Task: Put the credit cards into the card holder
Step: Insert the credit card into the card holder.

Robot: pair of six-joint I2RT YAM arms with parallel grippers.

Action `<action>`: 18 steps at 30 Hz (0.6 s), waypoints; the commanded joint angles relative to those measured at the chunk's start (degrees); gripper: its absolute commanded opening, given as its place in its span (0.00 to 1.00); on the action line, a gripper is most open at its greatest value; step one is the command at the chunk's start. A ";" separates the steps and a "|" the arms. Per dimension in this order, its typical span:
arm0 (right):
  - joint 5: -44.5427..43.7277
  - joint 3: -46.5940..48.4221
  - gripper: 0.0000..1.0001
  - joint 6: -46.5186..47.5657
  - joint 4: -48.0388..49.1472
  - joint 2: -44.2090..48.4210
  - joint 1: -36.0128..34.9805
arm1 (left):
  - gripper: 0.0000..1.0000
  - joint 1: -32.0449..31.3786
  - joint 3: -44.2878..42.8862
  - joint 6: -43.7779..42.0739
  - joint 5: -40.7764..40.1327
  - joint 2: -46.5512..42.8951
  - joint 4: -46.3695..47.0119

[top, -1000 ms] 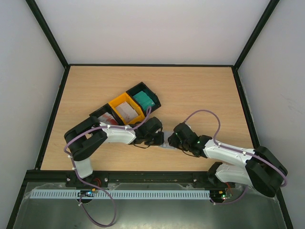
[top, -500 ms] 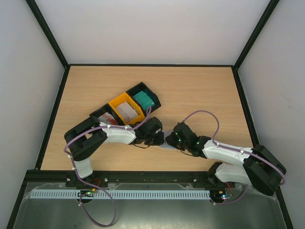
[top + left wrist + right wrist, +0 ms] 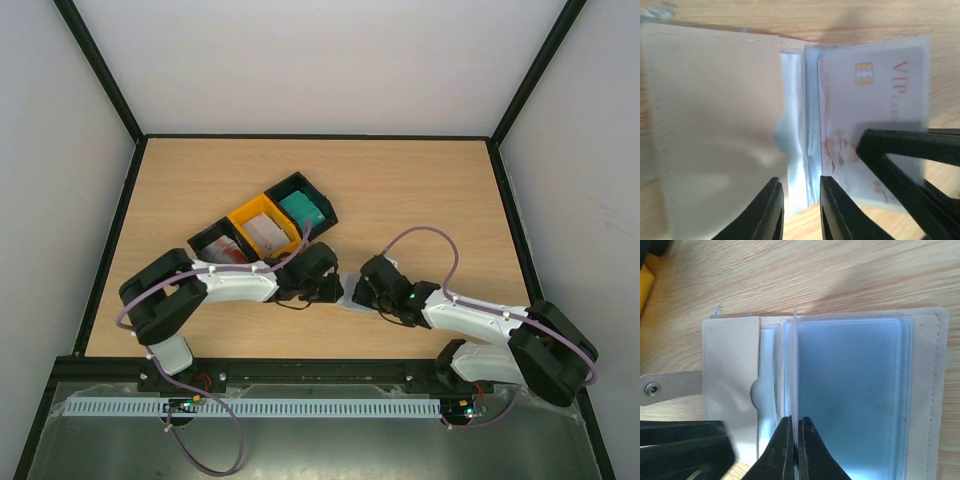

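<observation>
The beige card holder (image 3: 730, 370) lies open on the table between both grippers, small in the top view (image 3: 350, 299). Its snap tab (image 3: 652, 388) points left and its blue-grey sleeves (image 3: 850, 390) face up. My right gripper (image 3: 795, 419) is shut on one clear sleeve and holds it upright. My left gripper (image 3: 800, 181) is open, its jaws astride the holder's spine (image 3: 792, 125). A white card with red print (image 3: 875, 100) lies in a clear sleeve. Red-and-white (image 3: 228, 246), pale (image 3: 265, 233) and teal cards (image 3: 303, 210) sit in trays.
A row of trays stands just behind the left gripper (image 3: 333, 290): a black one (image 3: 205, 240), a yellow one (image 3: 243, 217) and a black one (image 3: 290, 184). The right gripper (image 3: 362, 293) meets the left one over the holder. The right gripper's black finger (image 3: 900, 160) crosses the left wrist view.
Both grippers have barely moved over the holder, and the left arm's elbow has swung out to the left.
</observation>
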State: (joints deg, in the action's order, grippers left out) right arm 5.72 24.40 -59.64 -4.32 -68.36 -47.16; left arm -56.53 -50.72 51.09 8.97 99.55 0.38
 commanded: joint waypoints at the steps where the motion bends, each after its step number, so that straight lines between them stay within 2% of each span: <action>1: -6.66 3.62 0.02 6.10 -12.07 0.58 0.20 | 0.25 0.77 -1.48 -1.26 -2.77 -7.03 -5.21; 7: -8.94 7.45 0.03 9.41 -18.05 -1.34 0.18 | 0.29 2.84 0.34 -1.27 -5.87 -15.22 -8.26; 12: -5.08 9.04 0.34 8.78 -14.37 -2.84 0.20 | 0.33 6.06 3.15 -1.67 -6.68 -21.95 -10.42; 15: -2.25 10.17 0.42 8.07 -12.09 -3.67 0.19 | 0.33 7.95 4.33 -2.27 -6.76 -24.93 -11.83; 18: 0.04 11.02 0.44 7.37 -10.13 -4.29 0.18 | 0.35 9.46 5.65 -2.70 -6.73 -27.70 -12.95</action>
State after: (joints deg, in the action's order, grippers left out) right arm 2.96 33.10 -51.68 -17.17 -71.77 -47.09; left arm -48.58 -46.94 49.80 3.14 74.91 -8.95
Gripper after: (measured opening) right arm 0.432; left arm 0.339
